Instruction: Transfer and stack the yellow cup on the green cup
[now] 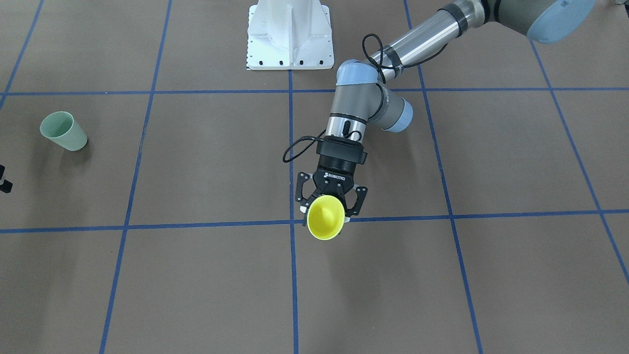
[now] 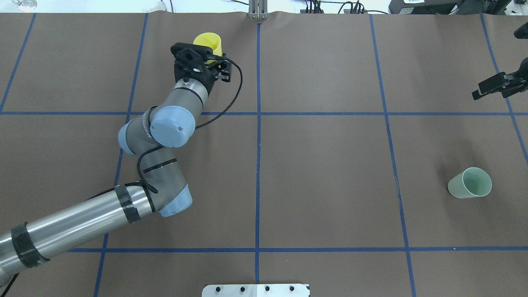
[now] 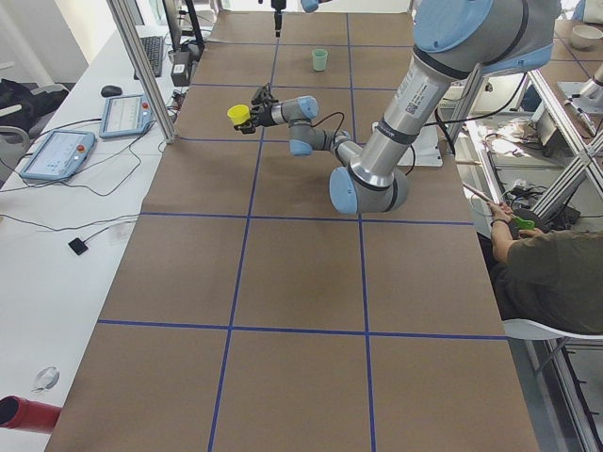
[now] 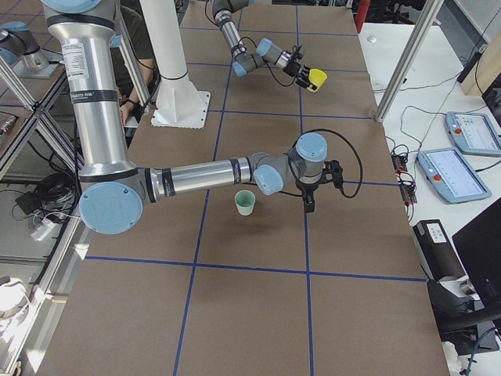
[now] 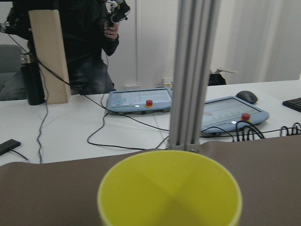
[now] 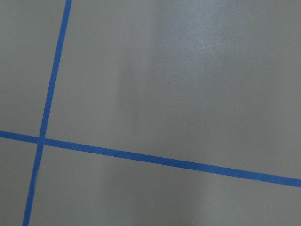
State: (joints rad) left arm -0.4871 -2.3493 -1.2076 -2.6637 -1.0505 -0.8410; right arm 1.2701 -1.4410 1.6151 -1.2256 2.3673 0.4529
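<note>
Left side first: the left gripper [image 1: 326, 210] has its fingers pinching the yellow cup [image 2: 208, 41] from both sides, low on the body. The cup sits nearly upright in the grip, mouth up, over the far part of the table [image 2: 321, 173], left of the centre line. It looks lifted off the surface to me, but I'm not certain.

Right side: the green cup [image 2: 470, 182] stands upright, mouth up, well apart from the yellow one, so most of the table's width is left to cover. The right gripper [image 2: 497, 86] hangs beyond it near the right edge. Its fingers are spread wide.

Risks as I see them:
- The grip sits on a taper, so a fast swing could let the cup slide out.
- The cup needs a little levelling before nesting. Go in tilted and rim hits rim, tipping the green cup, which looks light and isn't anchored.
- The green cup may be beyond the left arm's reach. A hand-over looks likely, and a bad regrip would drop the cup.
- Both arms working near the green cup could collide.
</note>
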